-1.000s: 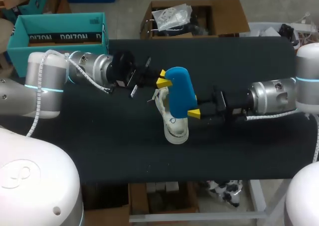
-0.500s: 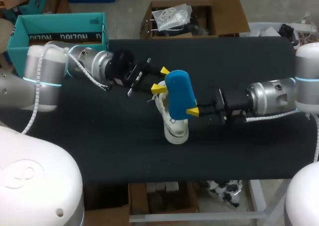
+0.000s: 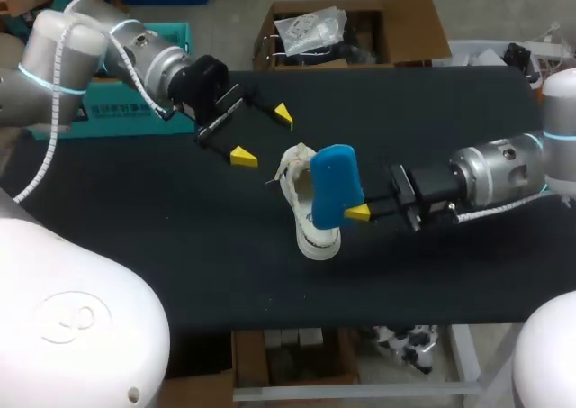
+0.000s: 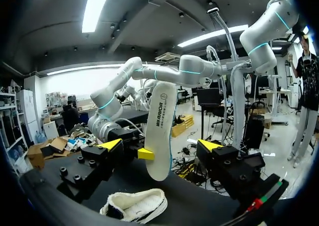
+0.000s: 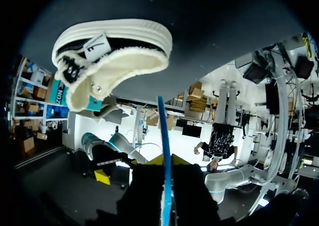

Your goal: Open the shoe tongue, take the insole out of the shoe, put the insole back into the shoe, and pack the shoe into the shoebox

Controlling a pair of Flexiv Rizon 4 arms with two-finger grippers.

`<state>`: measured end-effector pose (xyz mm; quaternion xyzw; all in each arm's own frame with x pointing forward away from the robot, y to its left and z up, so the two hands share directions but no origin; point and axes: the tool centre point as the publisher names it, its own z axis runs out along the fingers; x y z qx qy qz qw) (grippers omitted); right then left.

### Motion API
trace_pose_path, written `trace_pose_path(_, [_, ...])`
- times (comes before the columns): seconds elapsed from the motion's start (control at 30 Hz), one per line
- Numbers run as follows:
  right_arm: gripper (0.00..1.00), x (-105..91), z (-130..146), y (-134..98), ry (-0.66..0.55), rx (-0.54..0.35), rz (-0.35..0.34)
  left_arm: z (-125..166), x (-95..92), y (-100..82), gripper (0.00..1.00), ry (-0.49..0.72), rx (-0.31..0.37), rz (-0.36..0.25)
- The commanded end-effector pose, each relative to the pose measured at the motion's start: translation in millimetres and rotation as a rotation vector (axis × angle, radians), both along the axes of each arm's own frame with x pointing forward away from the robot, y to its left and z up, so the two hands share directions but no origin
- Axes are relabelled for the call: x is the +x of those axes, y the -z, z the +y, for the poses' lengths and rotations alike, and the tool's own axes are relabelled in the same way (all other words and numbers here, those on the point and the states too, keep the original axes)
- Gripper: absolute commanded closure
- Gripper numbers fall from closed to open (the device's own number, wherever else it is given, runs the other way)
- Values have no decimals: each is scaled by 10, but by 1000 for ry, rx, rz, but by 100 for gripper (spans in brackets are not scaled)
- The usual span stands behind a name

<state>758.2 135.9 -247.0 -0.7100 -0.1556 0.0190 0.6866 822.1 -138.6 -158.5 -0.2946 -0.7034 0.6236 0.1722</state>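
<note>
Insole (image 3: 335,185): out of shoe (image 3: 306,226), clamped btw fingers of R gripper (image 3: 352,212), hung just above shoe opening. Shoe: lay mid-table (image 3: 180,255), directly under insole. L gripper (image 3: 263,135): spread wide, empty, apart from shoe, btw it and shoebox (image 3: 135,111) at far-left table edge. Step judged: removal done, re-insert in hand. Next needed: angle insole toe-first into opening; prob. L gripper to steady shoe, keep tongue back.

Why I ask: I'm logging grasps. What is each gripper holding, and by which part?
The right gripper pinches the blue insole at its side edge, toward one end. The left gripper is open, holding nothing.
</note>
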Motion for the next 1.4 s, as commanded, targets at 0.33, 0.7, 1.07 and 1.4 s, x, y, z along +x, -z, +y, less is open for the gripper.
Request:
trace_pose_path(0.33, [100,53,-8,25,-17,8,4,-17,84,-122,0,61,20,-51])
trace_pose_path(0.7, [100,-193,21,-5,-135,10,-73,84,615,2,0,341,78,-151])
trace_pose_path(1.07, [100,-397,13,-137,-287,42,-169,135,736,283,0,387,126,-127])
trace_pose_path(1.4, [100,-339,-10,-155,-314,66,-154,165,736,321,0,391,121,-124])
